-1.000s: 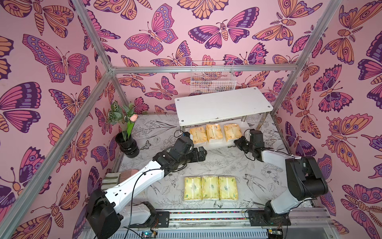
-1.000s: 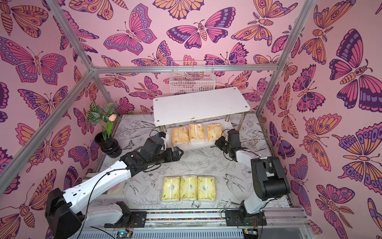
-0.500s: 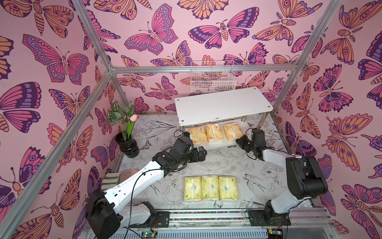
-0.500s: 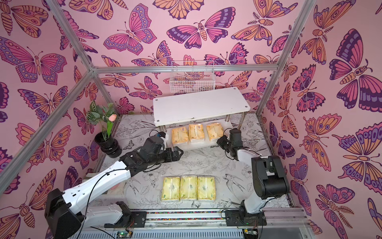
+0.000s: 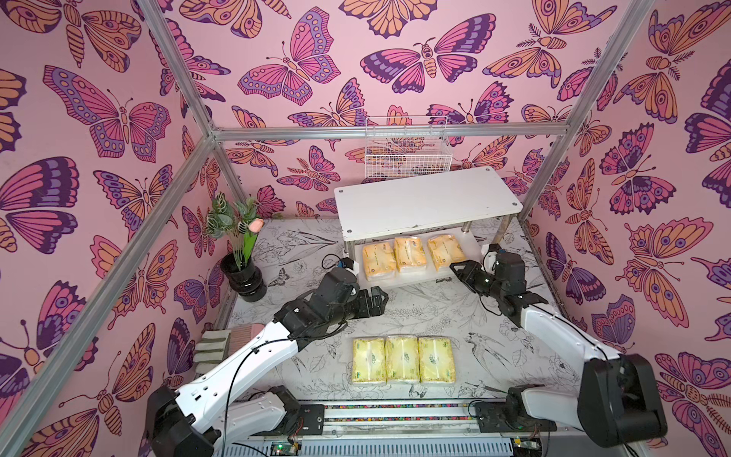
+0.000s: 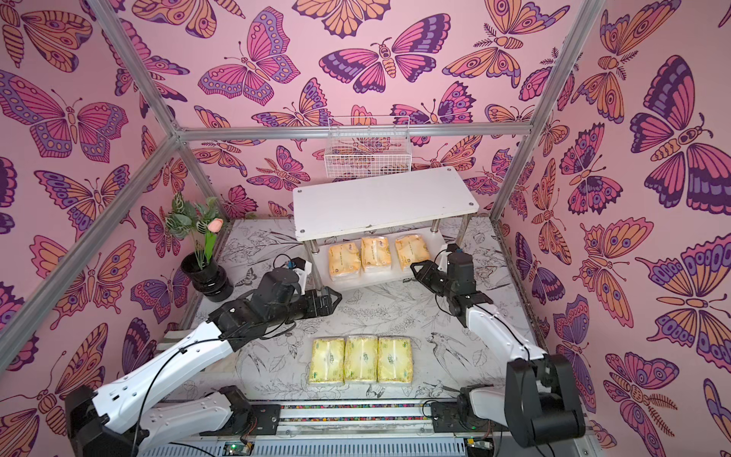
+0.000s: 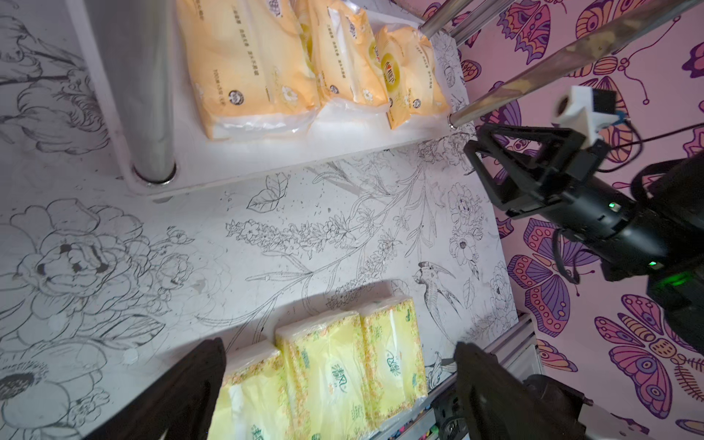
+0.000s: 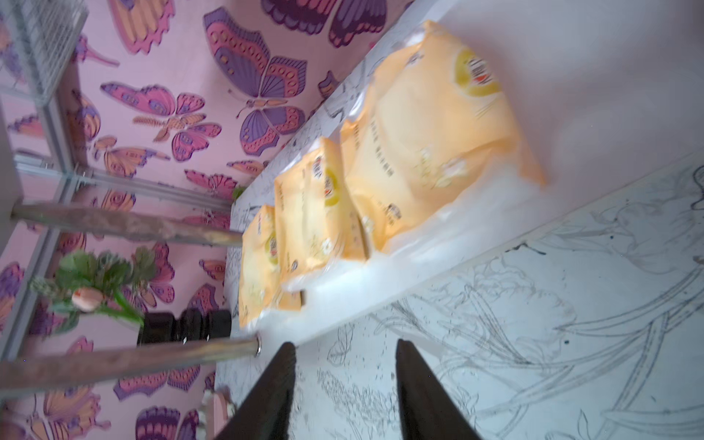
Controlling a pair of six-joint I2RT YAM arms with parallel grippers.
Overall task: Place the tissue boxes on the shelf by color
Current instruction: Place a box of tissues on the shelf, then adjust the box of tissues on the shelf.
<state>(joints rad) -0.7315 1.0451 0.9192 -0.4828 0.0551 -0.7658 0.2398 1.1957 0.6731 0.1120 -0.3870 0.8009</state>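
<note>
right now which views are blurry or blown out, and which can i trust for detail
Right wrist view: motion-smeared, the orange packs soft-edged and the lower shelf board washed out to near white. Left wrist view: sharp on the yellow-green packs, with a pale sheen along the chrome leg. Both top views: crisp and evenly lit.

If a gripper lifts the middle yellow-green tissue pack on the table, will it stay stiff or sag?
Likely it squashes and sags a little: the middle pack looks puffy under wrinkled film. That glossy wrap may slip. It lies against both neighbouring packs, so those may shift too.
</note>
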